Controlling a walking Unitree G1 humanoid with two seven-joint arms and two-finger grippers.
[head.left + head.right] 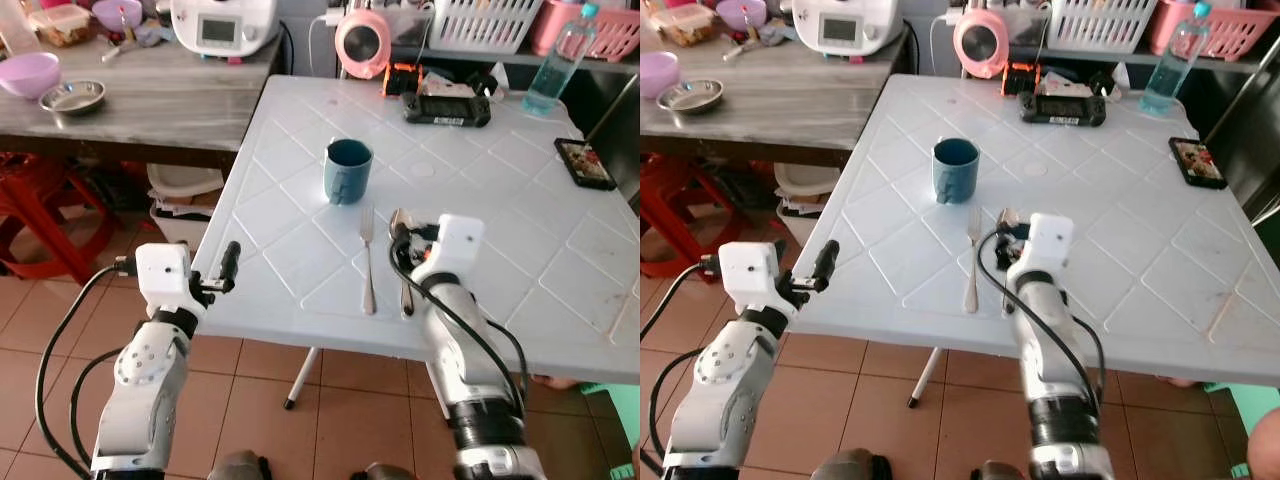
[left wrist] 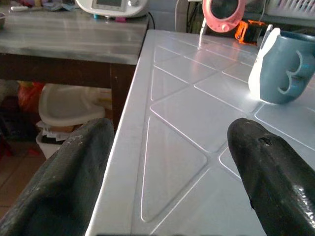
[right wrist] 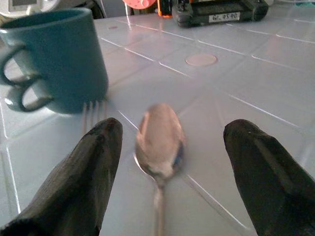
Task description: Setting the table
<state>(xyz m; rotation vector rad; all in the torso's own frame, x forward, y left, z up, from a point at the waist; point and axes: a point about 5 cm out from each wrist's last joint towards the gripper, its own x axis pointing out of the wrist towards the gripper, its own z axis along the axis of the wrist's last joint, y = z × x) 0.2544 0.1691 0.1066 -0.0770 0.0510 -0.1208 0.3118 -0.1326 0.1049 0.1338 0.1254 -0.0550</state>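
- Left arm (image 1: 140,390): silver-grey rounded shell segments, a round joint disc with small dark screw holes, topped by a white boxy wrist block.
- Black cables loop out from the left wrist block and down beside the arm.
- Left gripper (image 2: 167,172) — two long, matte black fingers with scuffed, rounded tips.
- Right arm (image 1: 470,350): silver, with a white wrist block, black cables along it and a black ribbed collar lower down.
- Right gripper (image 3: 170,162) — thick black fingers, likewise rounded.

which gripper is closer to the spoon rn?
Right. The right gripper is open with its fingers either side of the spoon on the table. The left gripper is open at the table's left edge, well away from it.
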